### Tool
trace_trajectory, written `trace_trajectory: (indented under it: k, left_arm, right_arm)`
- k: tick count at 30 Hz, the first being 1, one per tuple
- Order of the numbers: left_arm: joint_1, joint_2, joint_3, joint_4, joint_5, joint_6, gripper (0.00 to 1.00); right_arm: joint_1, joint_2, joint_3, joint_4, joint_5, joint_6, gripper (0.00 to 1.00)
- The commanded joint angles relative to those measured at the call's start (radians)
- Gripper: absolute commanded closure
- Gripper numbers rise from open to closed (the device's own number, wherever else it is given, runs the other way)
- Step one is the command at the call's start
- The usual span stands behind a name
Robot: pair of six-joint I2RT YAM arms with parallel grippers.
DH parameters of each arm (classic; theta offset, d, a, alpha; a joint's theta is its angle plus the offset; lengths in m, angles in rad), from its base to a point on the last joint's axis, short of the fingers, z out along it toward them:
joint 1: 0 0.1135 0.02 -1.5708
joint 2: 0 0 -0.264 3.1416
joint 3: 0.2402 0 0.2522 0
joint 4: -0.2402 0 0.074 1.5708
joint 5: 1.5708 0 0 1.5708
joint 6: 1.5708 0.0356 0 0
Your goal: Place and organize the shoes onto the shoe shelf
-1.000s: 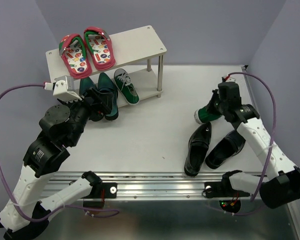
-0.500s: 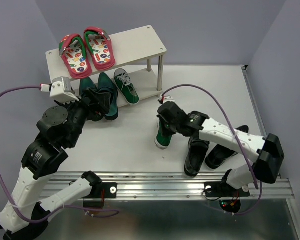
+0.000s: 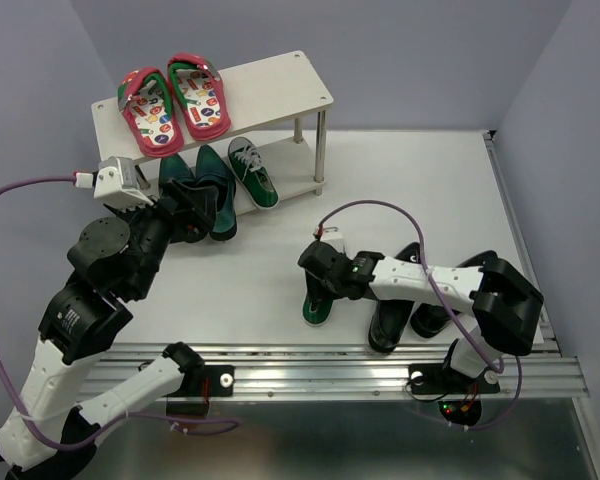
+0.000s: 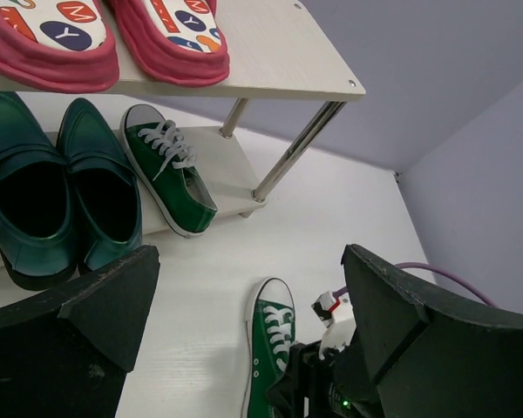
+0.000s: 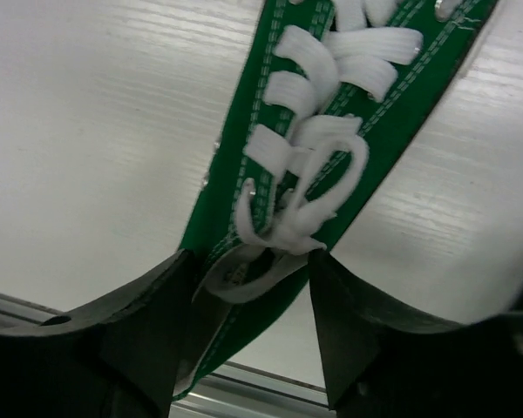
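my right gripper (image 5: 248,279) is down over the loose green sneaker (image 3: 315,303), jaws parted and astride its lace end. the white bow sits between the fingers (image 5: 131,340), and i can't tell whether the pads press its sides. the sneaker lies flat on the bench (image 3: 410,190), sole down, close to the near edge at about the middle. just to its right, partly under my forearm, lie the two black dress shoes (image 3: 388,322).

my left gripper (image 4: 248,270) hangs wide open with nothing in it, in front of the shoe shelf (image 3: 280,85), which stands in the far left corner. on the lower board sit the teal dress shoes (image 4: 61,192), and beside them the other green sneaker (image 4: 170,178).

the bench top is white with a faint wood grain, and a ribbed metal rail (image 3: 310,365) runs along the near edge. plain pale lilac walls close it in.

the red flip-flops (image 4: 113,35) on the top board carry coloured patches with single letters. an m and a y can be read.
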State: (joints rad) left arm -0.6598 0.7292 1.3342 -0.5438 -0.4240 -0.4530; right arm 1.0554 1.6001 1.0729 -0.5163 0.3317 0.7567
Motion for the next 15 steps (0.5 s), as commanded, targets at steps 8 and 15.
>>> trace_trajectory:
  k: [8, 15]
  left_arm:
    - [-0.001, 0.013, -0.024, 0.053, 0.024, 0.014, 0.03]
    - [-0.001, 0.007, -0.023, 0.050, 0.025, 0.014, 0.03]
  right_arm:
    - [0.044, -0.068, -0.044, 0.021, 0.115, 0.214, 0.05]
    - [0.132, -0.013, -0.001, -0.037, 0.181, 0.306, 0.10]
